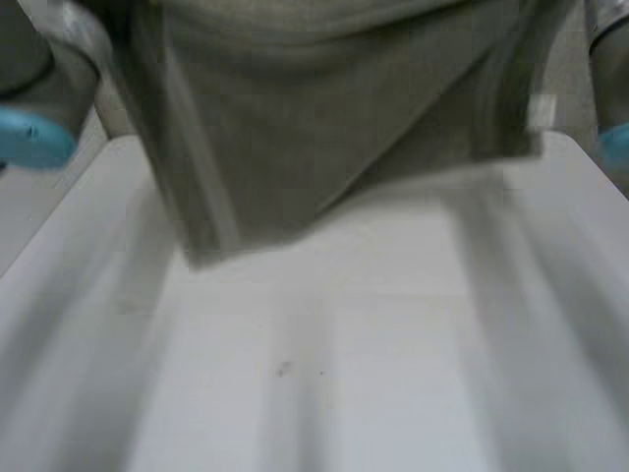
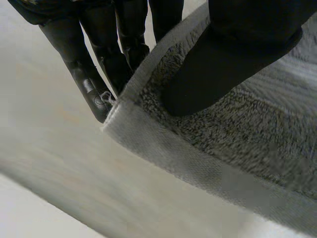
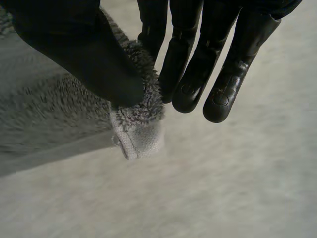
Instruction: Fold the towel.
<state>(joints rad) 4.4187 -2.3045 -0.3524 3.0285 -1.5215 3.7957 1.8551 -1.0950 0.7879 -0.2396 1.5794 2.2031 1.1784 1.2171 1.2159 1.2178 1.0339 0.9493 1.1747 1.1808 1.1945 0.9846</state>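
Table (image 1: 324,393): white, underneath.
Towel (image 1: 324,118): hanging, long axis crosswise.
Left hand (image 2: 233,59): pinching one corner.
Right hand (image 3: 84,49): pinching other corner.

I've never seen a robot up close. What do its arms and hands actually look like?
The left arm and right arm are rounded grey tubes ending in light-blue caps. The left hand and right hand are matt black, with slim fingers, a broader thumb, and small round marks near the fingertips.

No readable text, brand, number; small white tag (image 1: 542,110) on towel (image 1: 324,118) illegible.
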